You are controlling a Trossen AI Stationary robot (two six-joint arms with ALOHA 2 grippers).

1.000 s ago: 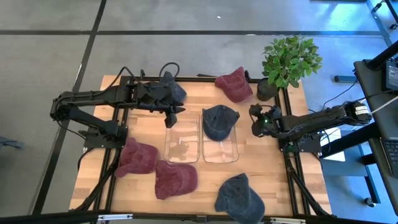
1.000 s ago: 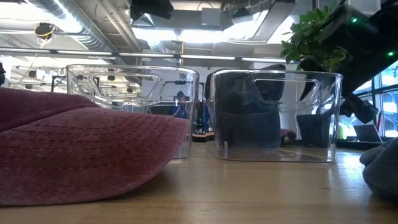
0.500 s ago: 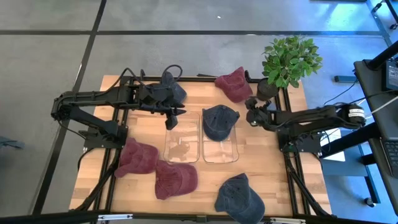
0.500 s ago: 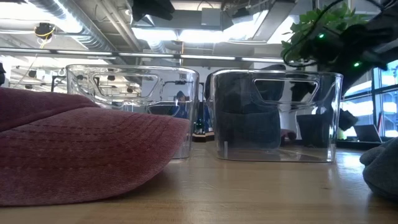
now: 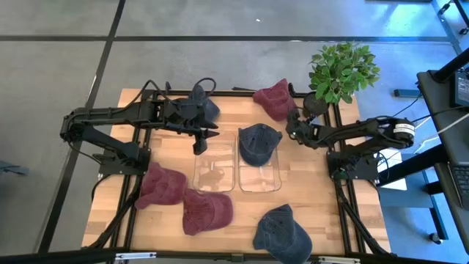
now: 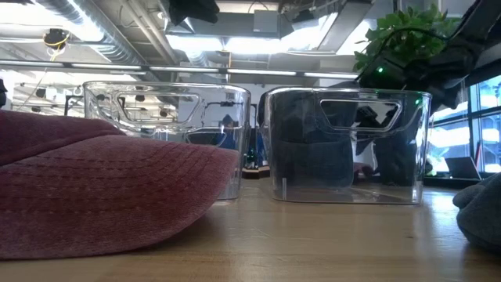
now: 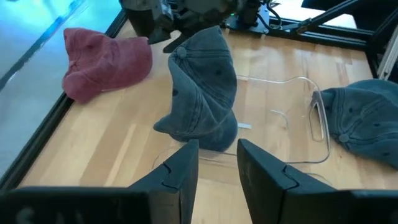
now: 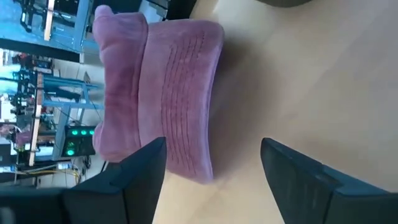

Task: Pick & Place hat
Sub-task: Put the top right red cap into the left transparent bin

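A dark red hat (image 5: 275, 101) lies on the table at the far edge, next to the plant pot. It also shows in the right wrist view (image 8: 158, 93). My right gripper (image 5: 293, 126) is open and empty just to the hat's right and near side, fingers pointing at it (image 8: 211, 152). A blue hat (image 5: 258, 143) rests on the far end of the right clear bin (image 5: 260, 180). My left gripper (image 5: 199, 139) is open and empty above the far end of the left clear bin (image 5: 214, 169), facing that blue hat (image 7: 202, 93).
Another blue hat (image 5: 205, 104) lies under the left arm at the far edge. Two red hats (image 5: 161, 185) (image 5: 207, 210) lie at the near left, and a blue hat (image 5: 282, 233) at the near right. A potted plant (image 5: 341, 70) stands at the far right corner.
My right gripper has gone toward the table's far edge and left, from beside the right bin up to the red hat by the plant pot. It has stayed open.
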